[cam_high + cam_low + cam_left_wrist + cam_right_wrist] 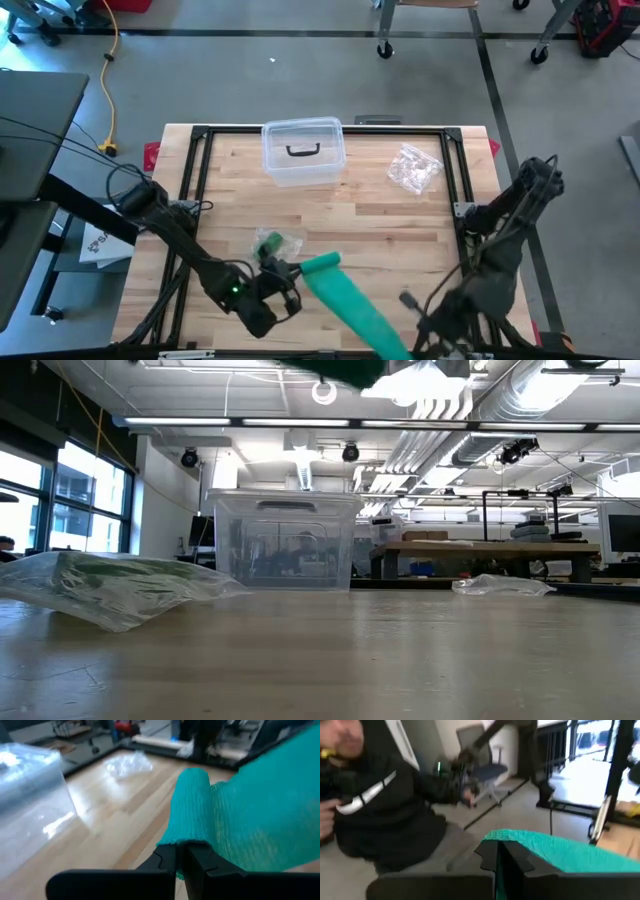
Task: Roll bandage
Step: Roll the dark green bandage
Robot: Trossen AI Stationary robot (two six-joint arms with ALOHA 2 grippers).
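**Bandage stretched between two pincers**

At near left, the left pincer [283, 284] is clamped on the rolled end of the green bandage [350, 298]. Its length runs right and nearer, above the worktop [370, 215], to the right pincer [418, 330], clamped on the loose end.

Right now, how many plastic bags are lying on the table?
2. An empty-looking clear bag lies at the far right, beside the clear bin; a bag with green contents lies near the left gripper. None seems hidden.
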